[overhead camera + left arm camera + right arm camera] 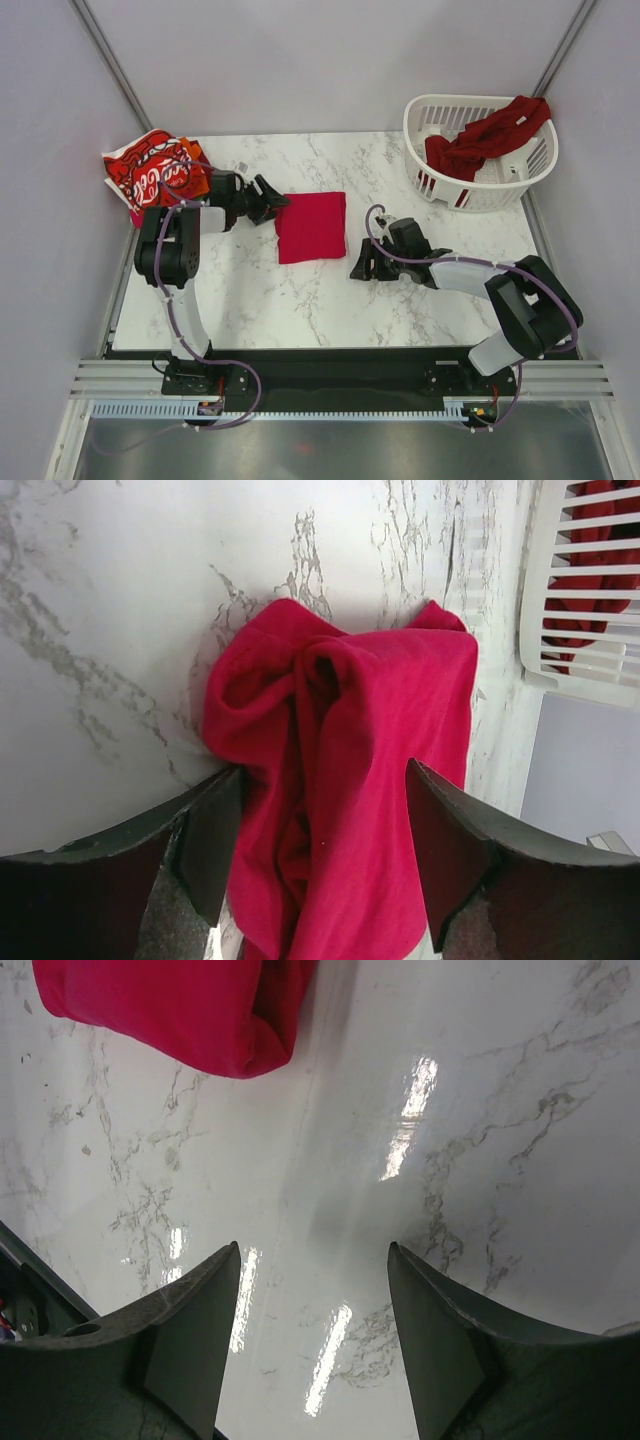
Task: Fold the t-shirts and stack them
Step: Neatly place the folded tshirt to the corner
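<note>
A plain bright red t-shirt (311, 226) lies folded into a rectangle at the table's middle. It fills the middle of the left wrist view (350, 780). My left gripper (274, 204) is open at the shirt's left edge, jaws spread around the cloth (322, 810) without closing on it. My right gripper (361, 266) is open and empty just right of the shirt's near corner; the shirt's corner (180, 1010) shows in the right wrist view. A stack with the red Coca-Cola shirt (150, 175) and an orange one (192, 178) sits at the far left. A dark red shirt (485, 135) hangs in the basket.
The white slatted laundry basket (455, 190) stands at the far right corner and shows in the left wrist view (560, 610). The marble table (300, 300) ends at grey walls left, right and behind.
</note>
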